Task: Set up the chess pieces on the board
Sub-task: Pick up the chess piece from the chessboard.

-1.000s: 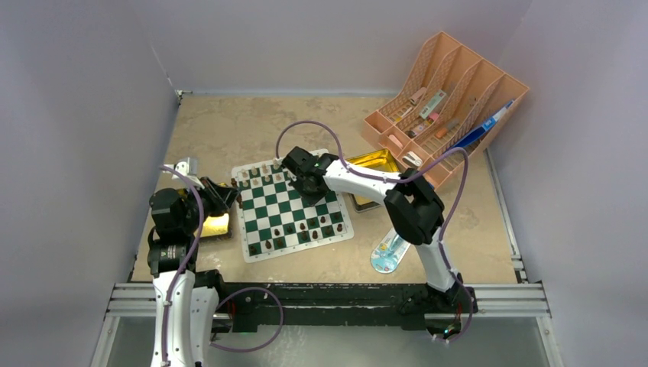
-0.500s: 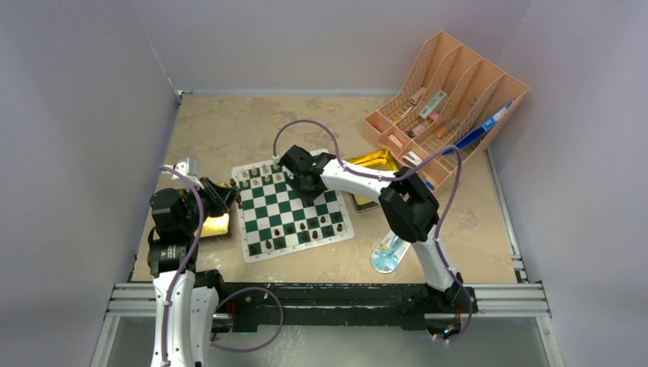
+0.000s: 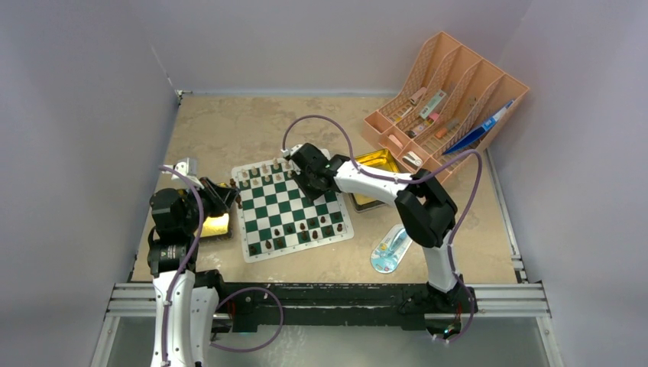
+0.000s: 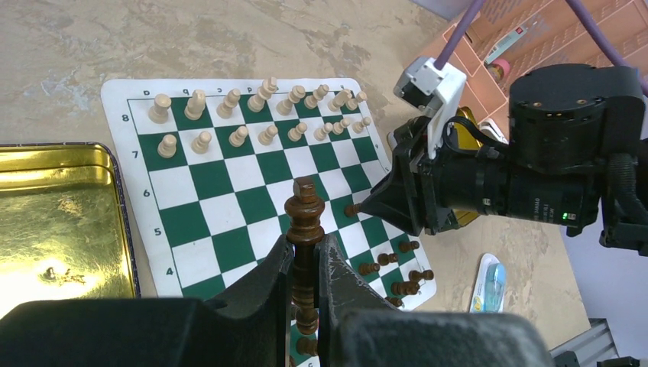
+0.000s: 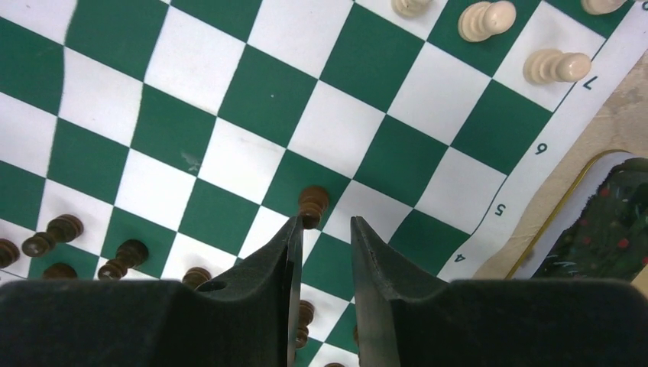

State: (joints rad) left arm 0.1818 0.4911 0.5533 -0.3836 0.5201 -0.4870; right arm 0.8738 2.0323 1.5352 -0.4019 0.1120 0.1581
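Note:
The board lies flat at mid-table, green and white. Light chess pieces fill its two far rows. Several dark pawns stand along the near right side. My left gripper hovers over the board's left edge, shut on a tall dark brown piece held nearly level. My right gripper hangs open over the board's right half, nothing between its fingers. A dark pawn stands free on the board just past its left fingertip.
A gold tin sits left of the board under my left arm. Another gold tin lies to its right. An orange rack with pens stands back right. A blue-and-white packet lies near the right arm's base.
My right gripper has opened and shifted slightly near the dark pawn on the board. The left arm has not moved and still holds its piece.

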